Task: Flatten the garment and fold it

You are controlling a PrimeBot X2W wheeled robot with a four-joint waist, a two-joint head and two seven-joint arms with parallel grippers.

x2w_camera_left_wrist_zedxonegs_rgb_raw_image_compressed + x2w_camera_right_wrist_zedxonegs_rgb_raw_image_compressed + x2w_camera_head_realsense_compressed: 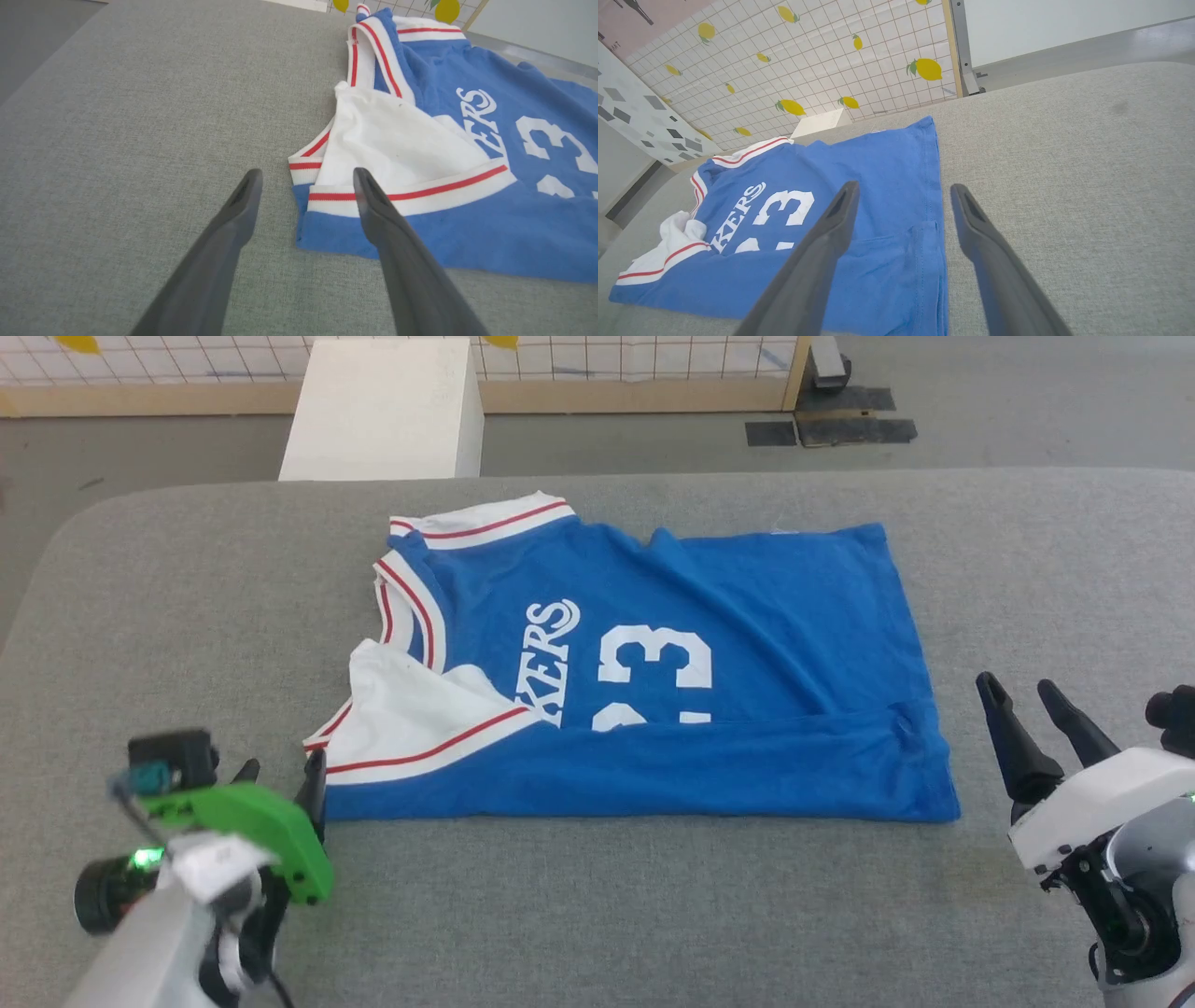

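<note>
the garment (653, 691) lies sideways, collar toward the left gripper (280, 779), hem toward the right gripper (1022, 695). both grippers spread apart, holding nothing.

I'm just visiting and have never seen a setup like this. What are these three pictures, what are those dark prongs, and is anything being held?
It is a two-armed robot seen through its own cameras. One picture looks down from its head; the other two look along each wrist's fingers. The dark prongs are those fingers. The left hand sits by the collar end of a blue jersey, the right hand by its hem end. The jersey lies on a grey padded table, its near edge folded over the number. Both hands are open and hold nothing.
</note>
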